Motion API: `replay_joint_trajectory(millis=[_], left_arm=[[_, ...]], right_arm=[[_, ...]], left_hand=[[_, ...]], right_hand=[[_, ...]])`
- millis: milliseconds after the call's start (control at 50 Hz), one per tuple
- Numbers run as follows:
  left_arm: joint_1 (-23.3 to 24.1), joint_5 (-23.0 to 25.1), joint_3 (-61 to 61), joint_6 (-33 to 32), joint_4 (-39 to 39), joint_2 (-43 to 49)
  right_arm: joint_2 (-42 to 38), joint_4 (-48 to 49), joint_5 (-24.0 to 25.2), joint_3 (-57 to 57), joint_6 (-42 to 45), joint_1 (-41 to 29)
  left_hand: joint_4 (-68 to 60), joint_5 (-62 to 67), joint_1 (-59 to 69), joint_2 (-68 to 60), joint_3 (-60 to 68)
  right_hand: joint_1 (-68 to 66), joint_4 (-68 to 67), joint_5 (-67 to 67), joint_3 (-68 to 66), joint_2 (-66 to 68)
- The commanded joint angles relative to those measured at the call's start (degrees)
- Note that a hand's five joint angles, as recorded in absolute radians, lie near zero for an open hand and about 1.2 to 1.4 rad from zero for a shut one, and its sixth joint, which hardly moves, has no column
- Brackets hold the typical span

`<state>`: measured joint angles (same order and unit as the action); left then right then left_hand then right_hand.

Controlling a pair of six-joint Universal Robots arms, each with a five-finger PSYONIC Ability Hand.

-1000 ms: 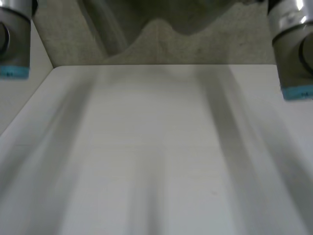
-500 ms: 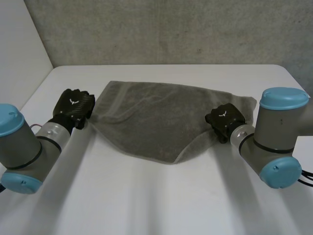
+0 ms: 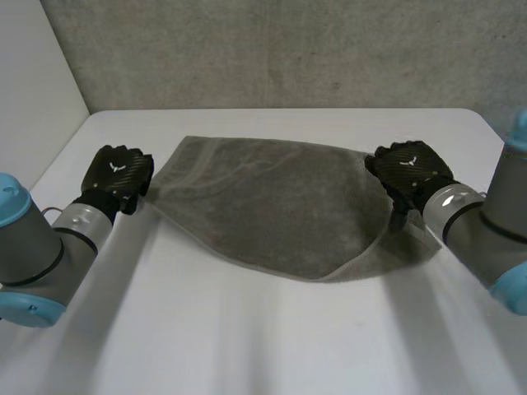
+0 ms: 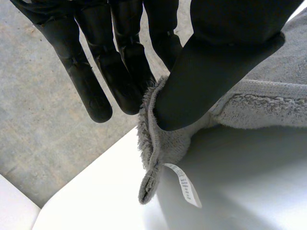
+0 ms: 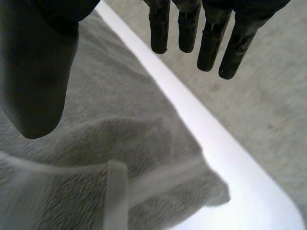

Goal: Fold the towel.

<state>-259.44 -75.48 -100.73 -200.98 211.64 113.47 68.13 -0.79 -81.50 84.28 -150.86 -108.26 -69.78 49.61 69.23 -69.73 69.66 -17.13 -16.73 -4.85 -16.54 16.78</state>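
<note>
A grey towel (image 3: 280,206) lies spread and rumpled across the middle of the white table (image 3: 247,337), with one flap folded under along its near edge. My left hand (image 3: 119,174) is at the towel's left corner. In the left wrist view its thumb (image 4: 211,72) and fingers pinch that corner (image 4: 156,143), and a small white label (image 4: 184,184) hangs from it. My right hand (image 3: 409,171) hovers over the towel's right corner. In the right wrist view its fingers (image 5: 211,43) are straight and apart from the thumb, with the towel (image 5: 120,143) lying loose beneath them.
The table's far edge (image 3: 280,109) runs just behind the towel, with grey concrete (image 3: 288,49) beyond it. A white wall (image 3: 33,66) stands at the far left. The table's rounded far right corner (image 5: 268,201) is close to my right hand.
My right hand has opened, let go of the towel's right corner and moved back and to the right. The left hand has kept its pinch and shifted slightly.
</note>
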Motion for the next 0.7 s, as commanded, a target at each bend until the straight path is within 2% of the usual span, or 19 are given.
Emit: replay_joint_trajectory(millis=[20,60,180,260,400,440,460,500,620,700], left_arm=[[-0.1,0.0,0.0,0.3,-0.1,0.0],[-0.1,0.0,0.0,0.3,-0.1,0.1],[-0.5,0.2,-0.3,0.3,-0.1,0.1],[-0.5,0.2,-0.3,0.3,-0.1,0.1],[-0.5,0.2,-0.3,0.3,0.0,0.2],[-0.5,0.2,-0.3,0.3,-0.1,0.2],[-0.5,0.2,-0.3,0.3,-0.1,0.2],[-0.5,0.3,-0.3,0.3,-0.1,0.2],[-0.5,0.3,-0.3,0.3,-0.1,0.3],[-0.5,0.4,-0.3,0.3,-0.1,0.3]], right_arm=[[-2.7,-14.3,5.7,-5.2,-0.2,2.9],[-3.0,-14.9,7.6,-5.6,0.2,4.7],[-4.2,-14.9,8.1,-6.5,0.6,6.0],[-8.8,-15.2,8.0,-10.0,2.7,5.8],[-15.0,-16.3,6.3,-16.0,9.2,5.1],[-18.2,-18.0,4.0,-19.4,11.4,4.4],[-18.2,-18.0,4.0,-19.4,11.4,4.4],[-20.7,-19.2,0.8,-22.7,12.4,3.5],[-23.3,-20.4,-0.5,-25.1,13.3,3.0],[-24.0,-21.1,-0.6,-25.5,13.4,2.9]], left_hand=[[-10.2,20.4,10.8,-10.3,10.3],[-10.2,20.4,10.8,-10.3,10.3],[-10.2,20.4,10.8,-10.3,10.3],[-10.2,20.4,10.8,-10.3,10.3],[-10.2,20.4,10.8,-10.3,10.3],[-10.2,20.4,10.8,-10.3,10.3],[-10.2,20.4,10.8,-10.3,10.3],[-10.2,20.4,10.8,-10.3,10.3],[-10.2,20.4,10.8,-10.3,10.3],[-10.2,20.4,10.8,-10.3,10.3]], right_hand=[[2.7,2.3,0.4,2.1,-2.3],[2.2,1.8,-0.1,1.6,-1.8],[2.0,1.6,-0.3,1.4,-1.6],[1.0,0.6,-1.3,0.4,-0.6],[1.0,0.6,-1.3,0.4,-0.6],[1.0,0.6,-1.3,0.4,-0.6],[1.0,0.6,-1.3,0.4,-0.6],[0.8,0.4,-1.5,0.2,-0.5],[-0.2,-0.6,-2.5,-0.8,0.5],[-10.4,-10.8,-12.7,-11.0,10.7]])
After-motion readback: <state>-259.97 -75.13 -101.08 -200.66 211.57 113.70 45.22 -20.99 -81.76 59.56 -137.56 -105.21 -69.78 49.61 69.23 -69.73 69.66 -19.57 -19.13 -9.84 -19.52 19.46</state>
